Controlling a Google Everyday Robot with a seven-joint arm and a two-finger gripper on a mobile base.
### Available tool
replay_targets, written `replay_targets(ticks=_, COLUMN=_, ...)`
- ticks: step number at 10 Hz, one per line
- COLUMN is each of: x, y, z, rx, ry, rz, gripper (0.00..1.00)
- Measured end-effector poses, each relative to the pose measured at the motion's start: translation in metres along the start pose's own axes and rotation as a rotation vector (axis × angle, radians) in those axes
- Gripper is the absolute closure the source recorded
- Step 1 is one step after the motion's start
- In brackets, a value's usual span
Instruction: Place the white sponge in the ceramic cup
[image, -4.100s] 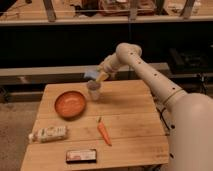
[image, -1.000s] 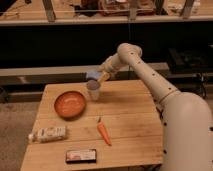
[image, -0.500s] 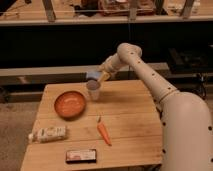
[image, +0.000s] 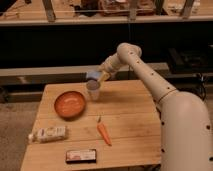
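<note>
While our arm reaches from the right across the far edge of the wooden table (image: 130, 120), our gripper (image: 99, 76) hangs just above the cup (image: 93, 91), loosening on the sponge (image: 91, 75). The sponge is a small pale bluish-white block, held in the air, with the cup's dark opening directly under it. The cup stands upright near the far edge, just beside the right rim of an orange bowl (image: 70, 104).

We judge the sponge to be light and soft. It should squash under the grip and spring back on release, so it needs only a gentle hold across its middle. It looks about as wide as the cup's mouth, so it may catch on the rim or sit half in unless it goes down squarely. The cup is small, looks hard and breakable, and could tip if bumped.

Nearer us lie a carrot (image: 103, 133) in the middle, a whitish printed bottle (image: 47, 134) at the left and a dark flat packet (image: 81, 156) at the near edge, all well apart from the cup.
</note>
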Motion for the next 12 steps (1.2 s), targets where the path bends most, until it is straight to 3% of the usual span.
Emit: replay_targets(ticks=12, x=0.0015, y=-0.0023, z=0.0045, rx=-0.007, ry=0.004, rz=-0.015, gripper=0.73)
